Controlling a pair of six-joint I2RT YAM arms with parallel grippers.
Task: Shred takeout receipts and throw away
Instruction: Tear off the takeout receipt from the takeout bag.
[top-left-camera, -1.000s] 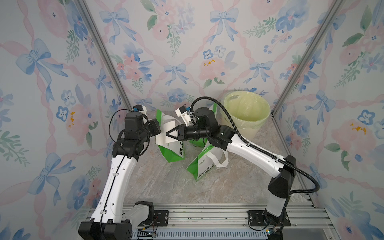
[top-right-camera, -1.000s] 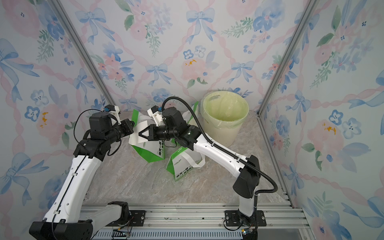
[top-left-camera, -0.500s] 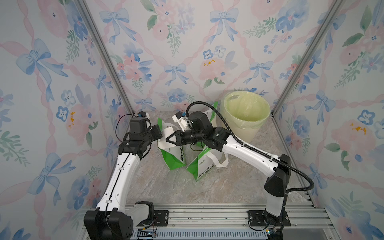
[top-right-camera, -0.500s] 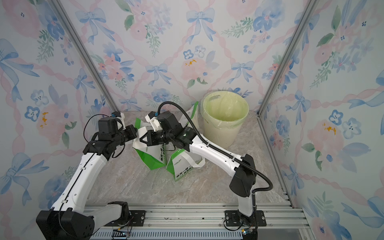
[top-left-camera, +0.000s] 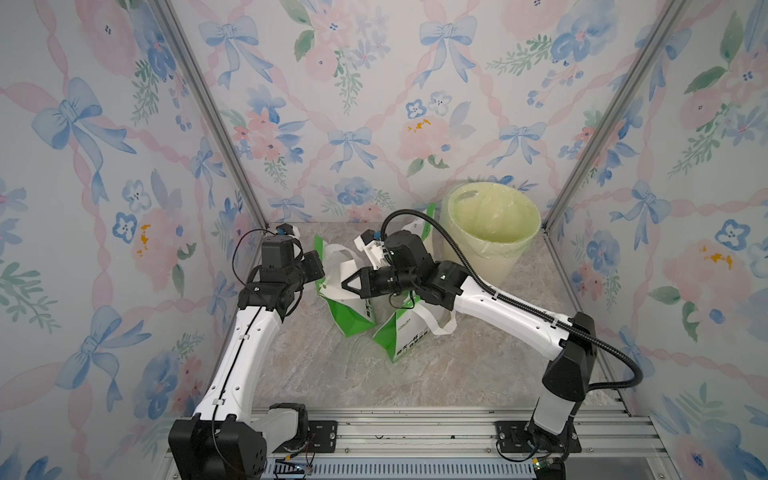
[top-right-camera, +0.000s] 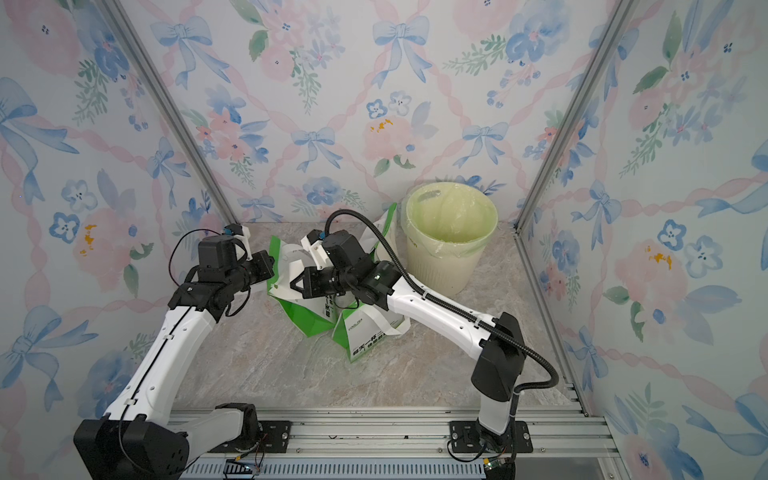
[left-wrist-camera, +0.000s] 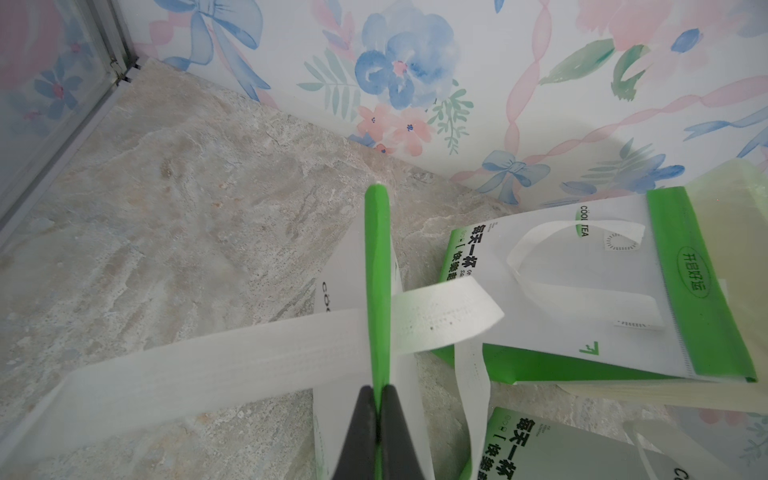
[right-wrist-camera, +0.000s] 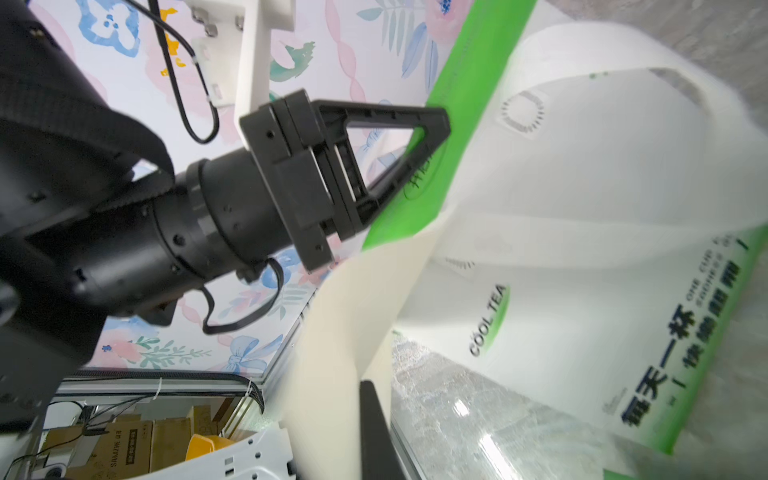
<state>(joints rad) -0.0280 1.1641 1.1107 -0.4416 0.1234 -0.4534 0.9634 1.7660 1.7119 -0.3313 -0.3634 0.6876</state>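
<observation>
both arms lower toward the table (top-left-camera: 316, 374) than a second ago, left gripper (top-left-camera: 320, 268) carried down with the green-and-white bag (top-left-camera: 357, 322) it pinches, right gripper (top-left-camera: 345, 284) tip dipped lower at the bag's white side

Pinching a green bag edge (left-wrist-camera: 377, 257) tightly with the left gripper (left-wrist-camera: 378, 409), dark tips pressed together. Draped across it, a white loop handle (left-wrist-camera: 232, 365). Farther off, lying flat on the marble floor (left-wrist-camera: 166, 208) by the far wall, just beside the pale bin (left-wrist-camera: 731, 232): a second bag (left-wrist-camera: 582, 299).
</observation>
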